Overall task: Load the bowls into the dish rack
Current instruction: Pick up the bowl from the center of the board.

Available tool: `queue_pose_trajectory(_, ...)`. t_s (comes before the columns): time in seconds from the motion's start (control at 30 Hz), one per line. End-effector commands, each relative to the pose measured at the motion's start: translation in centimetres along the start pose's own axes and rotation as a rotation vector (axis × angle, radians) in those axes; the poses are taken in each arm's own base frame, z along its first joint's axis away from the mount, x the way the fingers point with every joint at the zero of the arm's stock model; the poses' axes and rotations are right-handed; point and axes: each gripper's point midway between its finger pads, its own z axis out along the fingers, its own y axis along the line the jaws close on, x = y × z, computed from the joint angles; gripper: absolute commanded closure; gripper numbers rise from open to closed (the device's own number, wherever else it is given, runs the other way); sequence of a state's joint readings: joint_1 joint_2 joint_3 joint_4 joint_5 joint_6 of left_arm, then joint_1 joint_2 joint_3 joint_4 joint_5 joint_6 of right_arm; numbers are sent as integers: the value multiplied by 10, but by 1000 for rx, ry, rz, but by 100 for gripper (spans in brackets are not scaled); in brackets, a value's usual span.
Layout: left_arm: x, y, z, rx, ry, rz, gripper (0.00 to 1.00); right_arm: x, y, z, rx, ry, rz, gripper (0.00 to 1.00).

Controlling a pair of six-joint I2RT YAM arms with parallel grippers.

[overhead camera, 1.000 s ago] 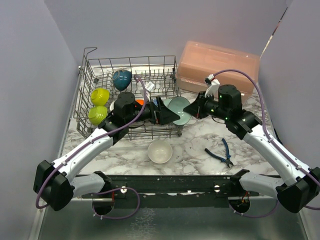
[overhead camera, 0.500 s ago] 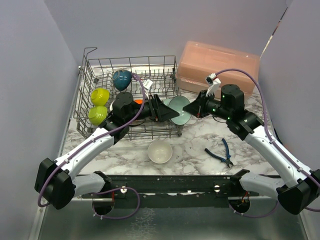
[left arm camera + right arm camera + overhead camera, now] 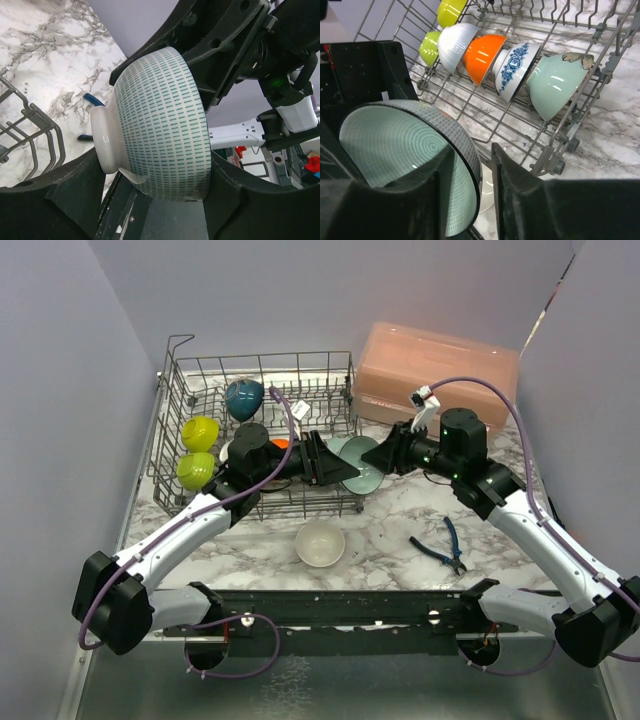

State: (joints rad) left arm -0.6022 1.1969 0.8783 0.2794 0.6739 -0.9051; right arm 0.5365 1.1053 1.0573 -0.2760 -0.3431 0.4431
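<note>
A teal-patterned white bowl [image 3: 357, 462] hangs on edge just right of the dish rack [image 3: 260, 357]. My left gripper [image 3: 335, 468] is shut on this bowl [image 3: 160, 130], one finger on its foot and one on its rim. My right gripper [image 3: 470, 150] straddles the bowl's rim [image 3: 395, 145] with its jaws open and a gap at the outer finger [image 3: 520, 190]. In the rack stand two lime-yellow bowls [image 3: 451, 10], a white one [image 3: 455, 42], an orange one [image 3: 482, 55], a blue-patterned one [image 3: 517, 65], a pale teal one [image 3: 557, 82] and a dark blue one [image 3: 244, 398].
A beige bowl [image 3: 320, 542] sits upright on the marble table in front of the rack. Blue-handled pliers [image 3: 440, 545] lie to its right. A pink lidded box [image 3: 435, 375] stands at the back right, behind my right arm.
My left gripper has closed onto the patterned bowl. My right gripper, shut on its rim a second ago, has opened. Both arms have hardly shifted.
</note>
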Motion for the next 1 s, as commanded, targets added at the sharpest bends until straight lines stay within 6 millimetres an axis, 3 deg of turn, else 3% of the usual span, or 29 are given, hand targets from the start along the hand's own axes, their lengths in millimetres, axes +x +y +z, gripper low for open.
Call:
queue_pose_trajectory(0.0,-4,-12,-3,62,4,34,100,-11,5,3,-16,-27,-10,56)
queue_pose_trajectory(0.27,-17,0,-11,27,-38,53,100,-8,-1,6,10,-14,-8,18)
queue_pose_trajectory(0.43,-31,26,-20,-71,-72,80,100,-1,-18,8,87,-5,12,7)
queue_pose_trajectory(0.77,-70,78,-40,-246,-137,100,100,23,-43,22,168,50,58,6)
queue_pose_trajectory(0.97,-93,97,-54,-356,-144,118,100,53,-61,40,190,156,74,15)
